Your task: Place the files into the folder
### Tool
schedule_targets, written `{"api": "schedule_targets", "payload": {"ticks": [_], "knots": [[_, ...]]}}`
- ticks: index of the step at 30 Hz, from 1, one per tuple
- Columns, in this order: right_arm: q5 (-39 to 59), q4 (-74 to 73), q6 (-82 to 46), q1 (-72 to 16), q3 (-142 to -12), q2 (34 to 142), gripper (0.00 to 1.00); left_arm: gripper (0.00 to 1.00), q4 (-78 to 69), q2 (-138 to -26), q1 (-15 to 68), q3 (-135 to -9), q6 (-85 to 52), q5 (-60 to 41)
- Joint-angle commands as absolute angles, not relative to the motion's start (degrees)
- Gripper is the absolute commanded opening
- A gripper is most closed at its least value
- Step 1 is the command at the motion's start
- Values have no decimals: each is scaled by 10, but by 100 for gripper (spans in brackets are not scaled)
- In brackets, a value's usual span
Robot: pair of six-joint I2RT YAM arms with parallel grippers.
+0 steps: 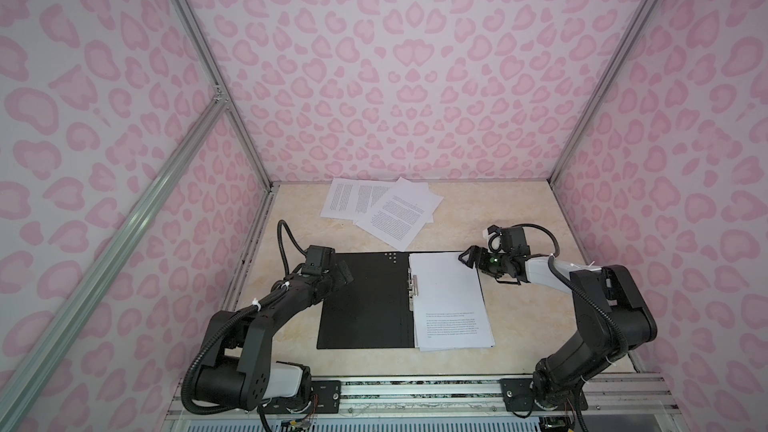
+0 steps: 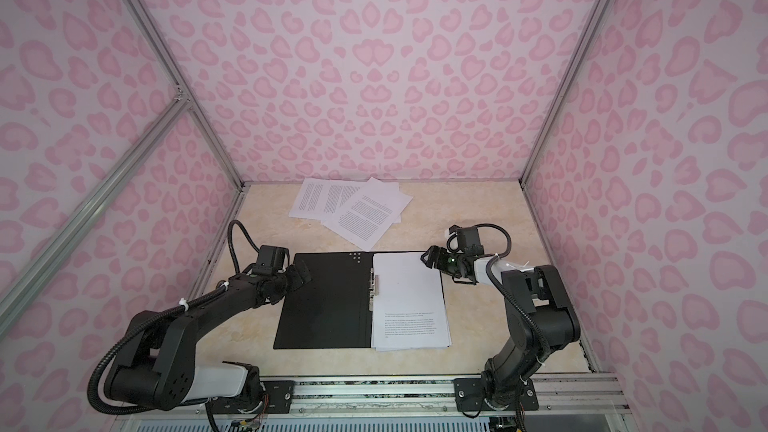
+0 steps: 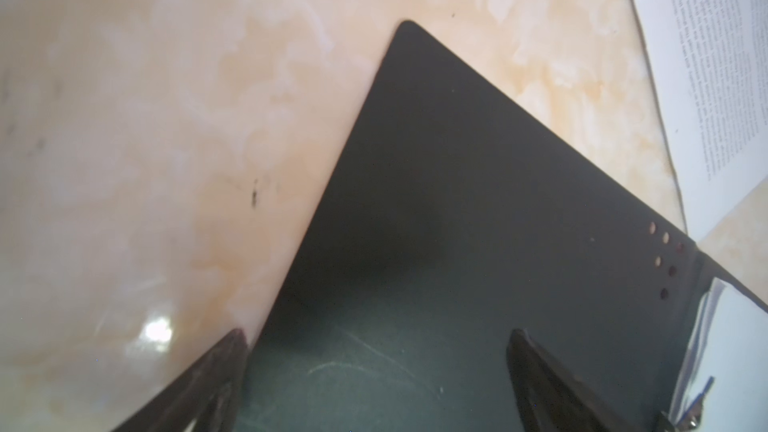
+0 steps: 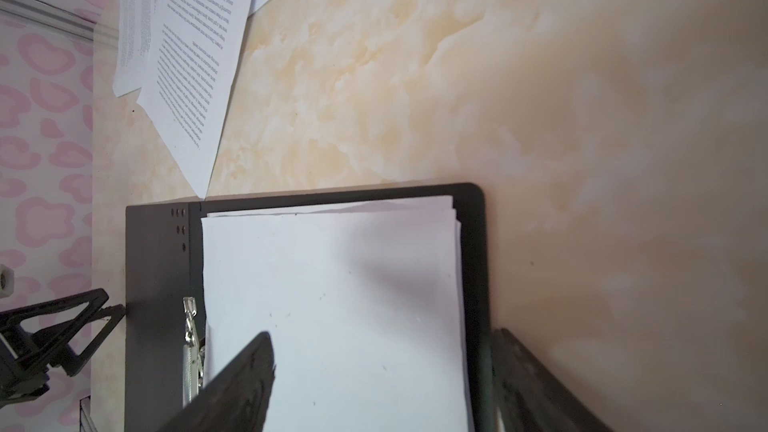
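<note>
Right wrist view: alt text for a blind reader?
An open black folder lies on a marbled table, a stack of white sheets on one half beside its metal clip. The right gripper is open, jaws straddling the stack's edge; more printed sheets lie loose beyond.

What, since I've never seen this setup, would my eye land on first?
The pink heart-print walls dominate everything. On the marble-look table, an open black folder lies in the middle with a stack of white sheets on its right half. More printed sheets lie loosely fanned near the back wall.
</note>
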State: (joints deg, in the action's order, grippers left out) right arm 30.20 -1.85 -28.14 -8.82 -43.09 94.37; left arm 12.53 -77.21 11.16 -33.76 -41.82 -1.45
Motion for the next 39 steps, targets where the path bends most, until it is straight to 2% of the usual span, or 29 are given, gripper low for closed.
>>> {"api": "schedule_targets", "payload": {"ticks": [1, 3, 6, 10, 12, 17, 21, 27, 39], "knots": [[240, 47, -298, -89, -416, 923, 84, 98, 223, -730, 112, -345, -455, 10], [195, 72, -302, -89, -403, 885, 86, 98, 263, -686, 109, -364, -465, 59], [168, 101, -305, -89, -381, 827, 91, 98, 279, -631, 110, -385, -455, 77], [179, 150, -316, -106, -352, 765, 92, 100, 259, -629, 121, -414, -412, -12], [169, 163, -343, -128, -318, 719, 92, 100, 249, -645, 153, -421, -388, -60], [137, 194, -410, -172, -246, 603, 93, 100, 219, -706, 243, -403, -367, -113], [111, 217, -461, -212, -215, 536, 92, 100, 182, -733, 279, -359, -386, -125], [109, 192, -506, -255, -184, 527, 91, 100, 177, -728, 301, -313, -413, -94], [104, 189, -528, -282, -185, 540, 89, 100, 189, -722, 308, -272, -466, -35]]}}
